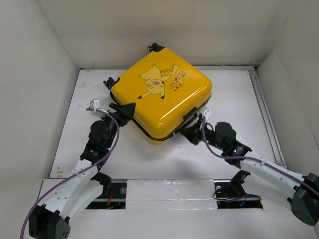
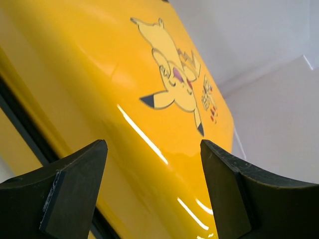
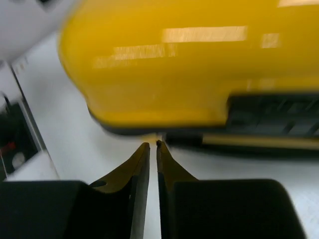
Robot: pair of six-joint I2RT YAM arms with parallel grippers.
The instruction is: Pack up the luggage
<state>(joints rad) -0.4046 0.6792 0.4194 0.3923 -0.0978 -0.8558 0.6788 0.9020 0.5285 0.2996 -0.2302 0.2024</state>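
Observation:
The luggage (image 1: 159,97) is a bright-yellow hard-shell suitcase with a Pikachu print. It lies flat and closed, turned cornerwise, at the back middle of the white table. My left gripper (image 1: 124,110) is open at its near left edge. In the left wrist view the left gripper (image 2: 152,144) has its fingers spread over the glossy lid (image 2: 124,74), holding nothing. My right gripper (image 1: 191,133) is at the suitcase's near right edge. In the right wrist view the right gripper (image 3: 153,144) is shut and empty, its tips just short of the lower rim (image 3: 189,74) beside a black handle (image 3: 279,117).
White walls enclose the table on the left, back and right. A metal rail (image 1: 264,114) runs along the right side. Small black wheels (image 1: 155,48) stick out at the suitcase's far corner. The arm bases sit in a slot (image 1: 169,191) at the near edge.

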